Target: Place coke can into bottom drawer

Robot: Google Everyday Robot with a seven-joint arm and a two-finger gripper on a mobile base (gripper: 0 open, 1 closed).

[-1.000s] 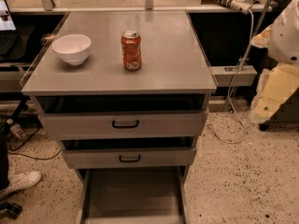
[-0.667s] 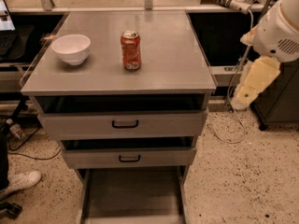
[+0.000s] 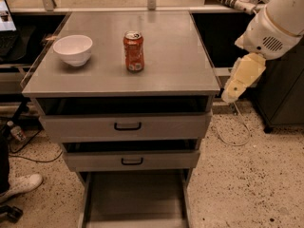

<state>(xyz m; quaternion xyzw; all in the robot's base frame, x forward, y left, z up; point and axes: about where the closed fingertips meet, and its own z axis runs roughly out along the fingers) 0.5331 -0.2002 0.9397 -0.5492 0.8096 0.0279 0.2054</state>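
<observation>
The coke can (image 3: 134, 51), red-orange with a silver top, stands upright on the grey cabinet top (image 3: 175, 56), a little right of its middle. Below the two upper drawers, the bottom drawer (image 3: 135, 198) is pulled out, showing a bare grey floor. My white arm comes in from the upper right, and its cream-coloured gripper (image 3: 241, 79) hangs just off the cabinet's right edge, higher than the top. The gripper is well apart from the can and holds nothing that I can see.
A white bowl (image 3: 73, 49) sits on the cabinet top left of the can. The two upper drawers (image 3: 127, 126) with black handles stand slightly ajar. A cable (image 3: 236, 136) lies on the speckled floor at the right, and a shoe (image 3: 20, 184) at the lower left.
The arm has swung left, bringing the gripper from out at the right to the cabinet's right edge. Can, bowl and drawers have not moved.
</observation>
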